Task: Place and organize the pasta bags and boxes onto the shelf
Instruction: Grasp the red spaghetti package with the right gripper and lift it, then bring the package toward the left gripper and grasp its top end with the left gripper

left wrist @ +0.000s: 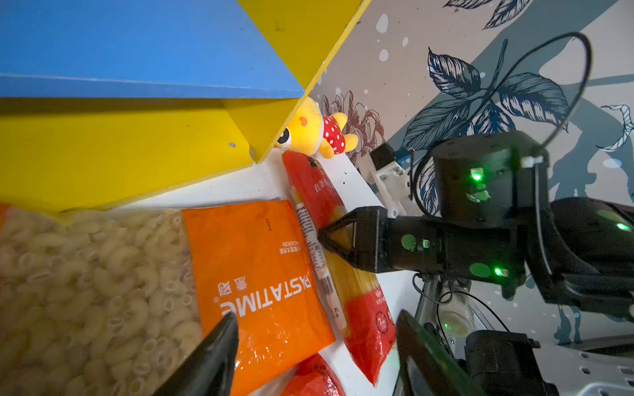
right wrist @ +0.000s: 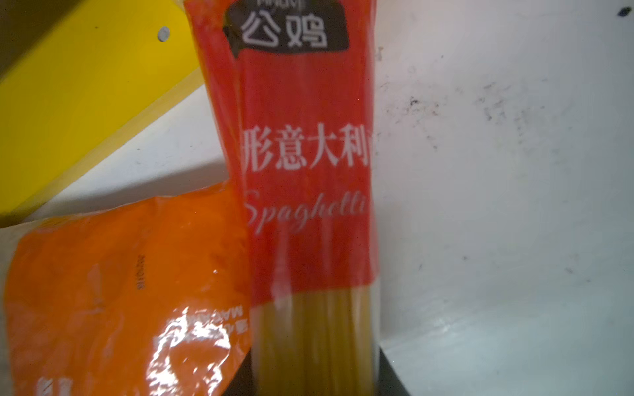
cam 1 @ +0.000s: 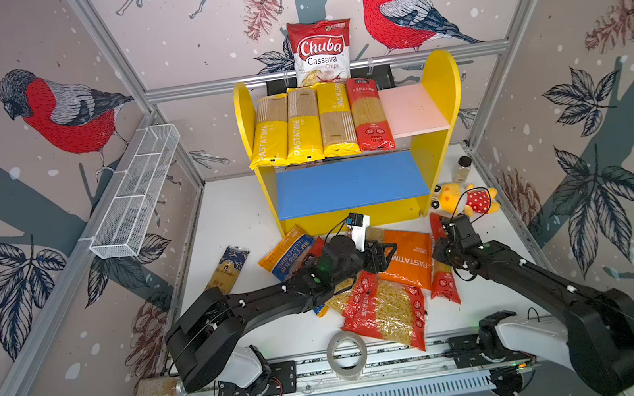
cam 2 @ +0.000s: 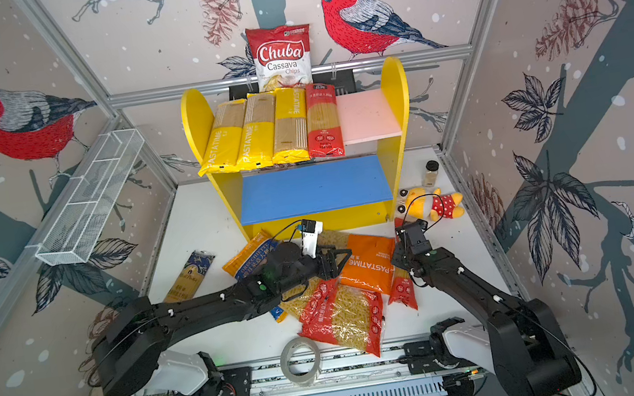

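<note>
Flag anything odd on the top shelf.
The third yellow PASTATIME pack lies reversed, its label at the far end, unlike the other two yellow packs. A Chuba chips bag stands behind the pasta row.

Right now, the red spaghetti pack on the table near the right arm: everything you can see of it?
The red spaghetti pack is a long, narrow glossy film sleeve: red ends, clear middle showing yellow strands, white Spaghetti script, Chinese text, a black logo patch. It lies flat on the white table, one long edge against the orange PASTATIME bag, far end by the plush toy. The right gripper has its jaws on either side of the clear middle.
</note>
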Controlling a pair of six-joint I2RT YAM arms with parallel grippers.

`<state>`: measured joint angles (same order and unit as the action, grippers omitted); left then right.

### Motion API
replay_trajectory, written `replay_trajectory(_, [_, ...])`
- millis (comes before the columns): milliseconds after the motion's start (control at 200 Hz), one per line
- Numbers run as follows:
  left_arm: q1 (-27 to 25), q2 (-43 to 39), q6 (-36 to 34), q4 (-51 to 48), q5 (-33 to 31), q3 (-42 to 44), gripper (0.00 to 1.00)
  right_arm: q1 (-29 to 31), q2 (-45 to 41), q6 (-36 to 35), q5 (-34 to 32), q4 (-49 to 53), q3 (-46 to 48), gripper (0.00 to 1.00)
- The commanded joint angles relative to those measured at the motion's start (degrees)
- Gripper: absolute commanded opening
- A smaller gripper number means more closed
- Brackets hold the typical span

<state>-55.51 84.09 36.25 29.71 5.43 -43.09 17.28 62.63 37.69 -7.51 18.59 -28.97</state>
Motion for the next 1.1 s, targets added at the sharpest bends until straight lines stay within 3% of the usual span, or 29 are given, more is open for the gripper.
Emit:
replay_trajectory(0, [0.9,-1.2,0.6,0.6,-0.7,0.5,0.72,1.2,-3.1,0.5,-0.7,0.0,-1.0,0.25])
replay_trajectory(120, [1.8,-2.2,1.7,1.2,0.0,1.0,0.72,4.5,-6.1,0.1,-0.6,-0.4,-1.6,0.25])
replay_trajectory(355, [6.4,-7.1,4.7,3.3,2.0,4.1,0.72,16.3,-11.6,-1.2,-5.0,-5.9,-2.7,0.23])
replay_trajectory(495, [9.6,-8.8,6.8,5.3,6.0,5.8,0.76,24.5,-12.8,-3.7,-8.4,-13.8,-2.5,0.20])
replay_trajectory(585, [11.8,-9.2,8.8,6.7,8.7,6.5,0.81,31.6,-12.7,-7.1,-14.1,-20.7,-2.1,0.20])
replay_trajectory(700, [13.7,-8.8,10.7,8.4,12.9,5.9,0.95,37.7,-10.6,-11.0,-19.6,-26.5,-3.1,0.20])
replay_trajectory(1096, [14.3,-5.0,10.0,13.0,17.0,4.9,0.96,48.3,0.8,-20.0,-24.7,-39.9,-5.6,0.23])
